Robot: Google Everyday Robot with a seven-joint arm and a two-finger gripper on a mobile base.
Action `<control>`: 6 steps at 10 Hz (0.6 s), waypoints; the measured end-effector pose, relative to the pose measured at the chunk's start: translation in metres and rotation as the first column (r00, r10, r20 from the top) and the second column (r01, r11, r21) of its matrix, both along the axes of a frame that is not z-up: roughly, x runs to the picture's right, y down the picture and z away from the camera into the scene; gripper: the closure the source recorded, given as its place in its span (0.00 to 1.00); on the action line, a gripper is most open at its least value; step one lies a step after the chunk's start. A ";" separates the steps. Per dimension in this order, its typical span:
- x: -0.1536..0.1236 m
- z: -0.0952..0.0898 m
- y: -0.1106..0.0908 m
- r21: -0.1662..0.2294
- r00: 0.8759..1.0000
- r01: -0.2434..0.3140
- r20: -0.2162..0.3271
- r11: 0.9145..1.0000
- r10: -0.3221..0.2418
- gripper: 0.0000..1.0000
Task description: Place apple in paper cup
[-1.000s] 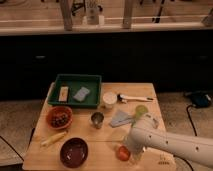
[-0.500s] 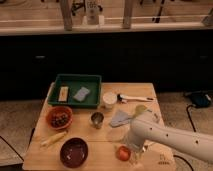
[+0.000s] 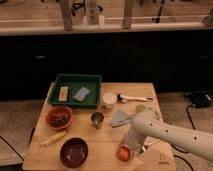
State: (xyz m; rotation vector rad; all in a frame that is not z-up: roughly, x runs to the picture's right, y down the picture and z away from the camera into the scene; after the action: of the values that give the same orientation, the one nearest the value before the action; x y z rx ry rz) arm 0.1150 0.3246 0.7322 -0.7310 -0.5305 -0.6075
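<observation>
The apple (image 3: 123, 153), small and orange-red, sits near the front edge of the wooden table (image 3: 105, 145). My gripper (image 3: 131, 148) is at the end of the white arm (image 3: 165, 132), which comes in from the right, and it is right over and against the apple. The paper cup (image 3: 109, 100), short and white, stands upright at the table's middle back, next to the green tray, well away from the gripper.
A green tray (image 3: 76, 90) holds a sponge and a bar. An orange bowl (image 3: 59, 118) of dark bits, a metal cup (image 3: 97, 119), a dark bowl (image 3: 74, 151), a banana (image 3: 52, 139), a grey cloth (image 3: 120, 118), a yellow-green cup (image 3: 140, 108) and a white brush (image 3: 132, 97) share the table.
The arm has shifted slightly, with the gripper turning a little and closing. The apple has stayed in about the same spot.
</observation>
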 end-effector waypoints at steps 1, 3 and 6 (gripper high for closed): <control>0.000 0.002 0.000 -0.006 1.000 -0.007 0.003 1.000 0.007 0.72; 0.000 0.003 0.000 -0.009 1.000 -0.016 0.007 1.000 0.016 0.91; 0.009 0.000 -0.003 0.002 0.999 -0.047 -0.001 0.999 0.047 1.00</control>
State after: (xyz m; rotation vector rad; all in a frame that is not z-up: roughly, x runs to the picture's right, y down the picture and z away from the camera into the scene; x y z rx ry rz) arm 0.1240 0.3215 0.7323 -0.7154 -0.5448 -0.5635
